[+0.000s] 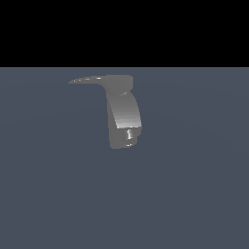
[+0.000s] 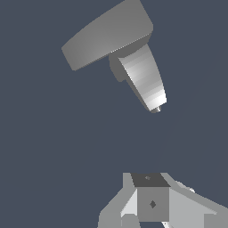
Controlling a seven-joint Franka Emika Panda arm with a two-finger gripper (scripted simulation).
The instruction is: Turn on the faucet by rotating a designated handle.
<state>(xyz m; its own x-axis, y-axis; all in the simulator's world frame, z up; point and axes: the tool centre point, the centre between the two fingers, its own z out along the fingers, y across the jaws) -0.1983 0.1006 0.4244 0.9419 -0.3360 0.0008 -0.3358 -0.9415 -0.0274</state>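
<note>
The grey glossy faucet (image 1: 124, 114) stands on the dark floor in the exterior view, its thick body curving down to a small nozzle (image 1: 129, 135). Its thin flat handle (image 1: 90, 79) tapers to a point toward the exterior view's left. No arm shows in that view. The wrist view has the faucet (image 2: 144, 78) under its broad flat handle (image 2: 107, 35). My gripper (image 2: 151, 198) is well apart from both, touching nothing. Its fingers (image 2: 152, 204) sit together with no gap showing and nothing between them.
A plain dark blue-grey floor (image 1: 194, 194) spreads all around the faucet. A black band fills the background beyond the floor's far edge. No other object shows.
</note>
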